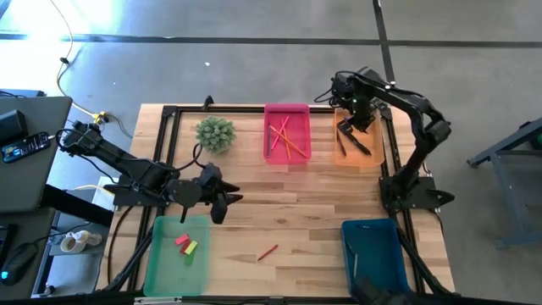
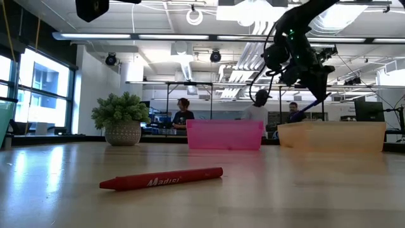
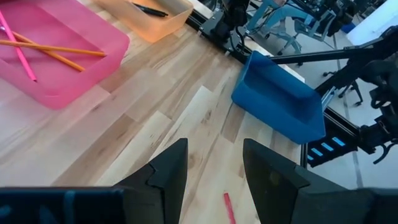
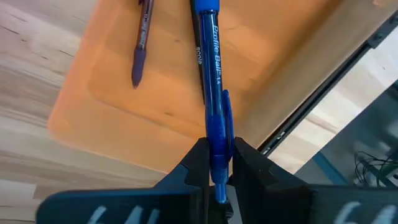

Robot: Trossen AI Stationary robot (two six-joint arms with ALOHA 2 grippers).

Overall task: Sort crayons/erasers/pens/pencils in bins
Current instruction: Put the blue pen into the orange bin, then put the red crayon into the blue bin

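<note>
Right gripper (image 4: 217, 163) hangs over the orange bin (image 1: 356, 157), jaws clamped on a blue pen (image 4: 211, 81); the pen's lower end sticks out from the fingers, and a dark pen (image 4: 142, 46) already lies in that bin. Left gripper (image 3: 214, 165) hovers beside the light green bin (image 1: 165, 271), jaws partly open and empty. A red crayon (image 1: 268, 252) lies on the table (image 1: 279, 203) between the green bin and the teal bin (image 1: 377, 254), and pencils (image 1: 284, 140), hard to count, lie in the pink bin (image 1: 288, 110).

Open-plan lab: people (image 2: 183, 111) at desks, ceiling ducts (image 2: 183, 63).
</note>
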